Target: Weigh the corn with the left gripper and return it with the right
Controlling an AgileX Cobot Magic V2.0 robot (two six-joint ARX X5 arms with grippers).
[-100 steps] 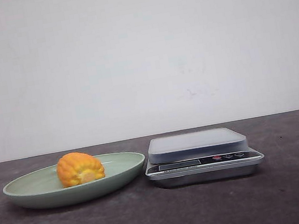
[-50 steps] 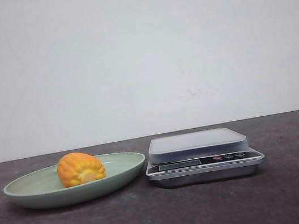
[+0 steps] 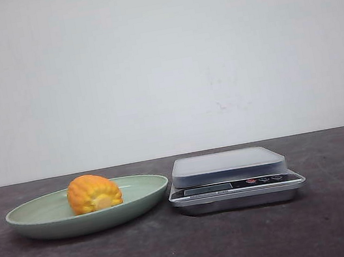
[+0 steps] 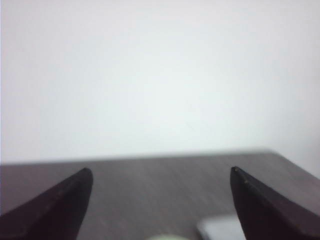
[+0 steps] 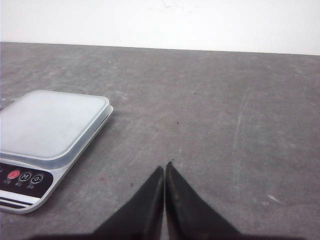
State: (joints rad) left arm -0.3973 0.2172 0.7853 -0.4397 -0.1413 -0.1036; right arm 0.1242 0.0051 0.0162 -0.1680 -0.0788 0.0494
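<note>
The orange-yellow corn (image 3: pixel 94 193) lies in a pale green plate (image 3: pixel 140 196) at the left of the front view. A silver kitchen scale (image 3: pixel 230 178) with a grey platform stands right of the plate, empty. Neither arm shows in the front view. In the left wrist view my left gripper (image 4: pixel 161 172) is open and empty above the dark table, with the plate's rim (image 4: pixel 167 237) and a corner of the scale (image 4: pixel 217 227) just showing, blurred. In the right wrist view my right gripper (image 5: pixel 164 167) is shut and empty over bare table beside the scale (image 5: pixel 45 135).
The dark grey table (image 3: pixel 343 205) runs to a white wall (image 3: pixel 161 64) at the back. The scale's buttons (image 5: pixel 22 177) face the robot.
The plate, corn and scale appear shifted a few pixels to the right in the front view. Nothing else differs.
</note>
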